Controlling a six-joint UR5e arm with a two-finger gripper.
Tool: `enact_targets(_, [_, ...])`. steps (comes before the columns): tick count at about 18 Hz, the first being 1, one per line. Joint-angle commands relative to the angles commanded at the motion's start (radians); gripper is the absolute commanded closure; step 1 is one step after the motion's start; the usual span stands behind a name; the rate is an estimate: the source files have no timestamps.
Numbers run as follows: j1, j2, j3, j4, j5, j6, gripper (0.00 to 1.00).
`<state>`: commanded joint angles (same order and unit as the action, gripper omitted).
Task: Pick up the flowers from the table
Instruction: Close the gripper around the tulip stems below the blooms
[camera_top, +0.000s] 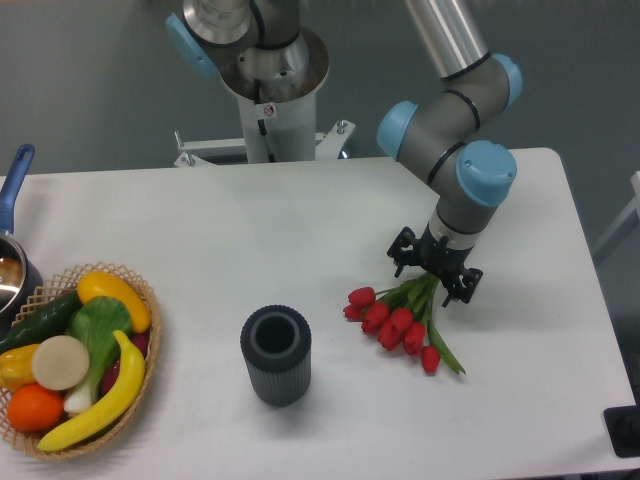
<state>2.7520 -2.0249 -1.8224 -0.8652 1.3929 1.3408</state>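
Fixed camera, single view, looking down over the table, a white tabletop with rounded corners.

Item 1: the flowers, a bunch of red tulips, are lying flat on the right half of the table. The red heads are fanning out toward the lower left; the thin green stems are converging toward the upper right, running up under the gripper. One long green leaf is trailing off toward the lower right.

Item 2: the gripper, black and two-fingered, is pointing straight down over the stem end of the bunch. Its fingers are standing spread, one to each side of the stems, with a clear gap showing between them; it is released and gripping nothing. Whether the fingertips are touching the tabletop cannot be told.

Item 3: the arm, grey with light-blue joint caps, is reaching down from the top of the view to the gripper.

Item 4: a dark grey ribbed cylindrical vase is standing upright, open-topped, left of the flowers and apart from them.

Item 5: a wicker basket is sitting at the lower left edge, holding bananas, a cucumber, an orange and other produce.

Item 6: a pot with a blue handle is showing partly at the far left edge.
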Motion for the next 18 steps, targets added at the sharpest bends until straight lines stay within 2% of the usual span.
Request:
enact_targets(11, [-0.025,-0.028,0.023,0.006,0.038,-0.022,0.01])
enact_targets(12, [-0.025,-0.028,0.023,0.006,0.038,-0.022,0.05])
enact_targets(14, [-0.026,-0.028,0.02,0.006,0.038,-0.029,0.21])
enact_targets(18, [-0.026,-0.028,0.021,0.006,0.038,-0.028,0.31])
